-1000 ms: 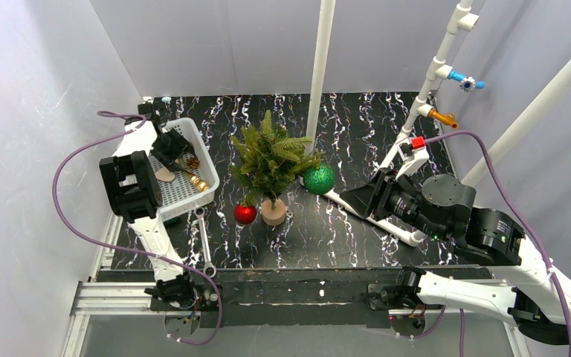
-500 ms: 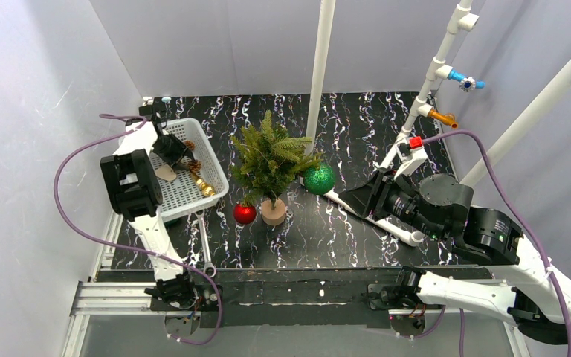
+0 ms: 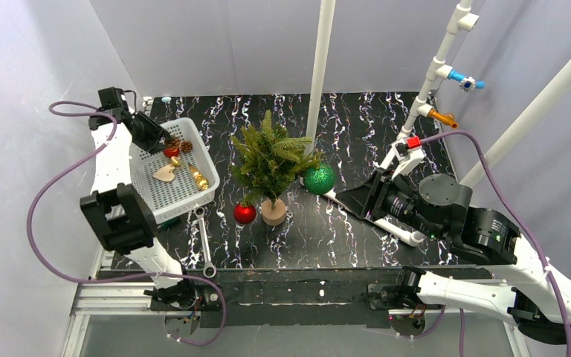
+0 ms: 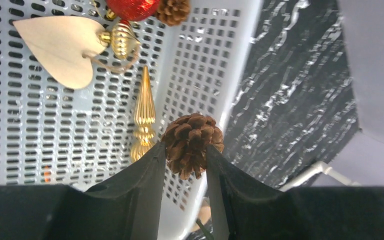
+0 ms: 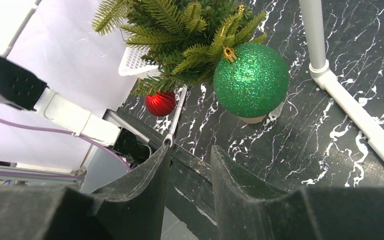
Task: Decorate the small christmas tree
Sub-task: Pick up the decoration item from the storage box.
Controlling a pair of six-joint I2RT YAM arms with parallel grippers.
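The small christmas tree (image 3: 271, 158) stands mid-table on its tan wooden base (image 3: 273, 212); the right wrist view shows its branches (image 5: 180, 35). A green glitter ball (image 3: 318, 179) (image 5: 250, 80) hangs at its right side. A red ball (image 3: 244, 213) (image 5: 160, 103) sits low by the base. My left gripper (image 3: 165, 138) (image 4: 185, 152) is shut on a brown pine cone (image 4: 192, 145), held above the white basket (image 3: 193, 201) (image 4: 200, 65). My right gripper (image 3: 351, 198) (image 5: 189, 150) is open and empty, right of the tree.
The basket holds a wooden heart (image 4: 60, 47), gold ornaments (image 4: 144, 117), a red ball (image 4: 132, 7) and another pine cone (image 4: 174, 10). A wrench (image 3: 204, 242) lies in front of the basket. A white pole (image 3: 320, 67) and a pipe stand (image 3: 424, 104) rise behind the tree.
My left gripper closed on a pine cone inside the basket and lifted it up and back toward the left wall. The basket shifted slightly. The right arm stayed still.
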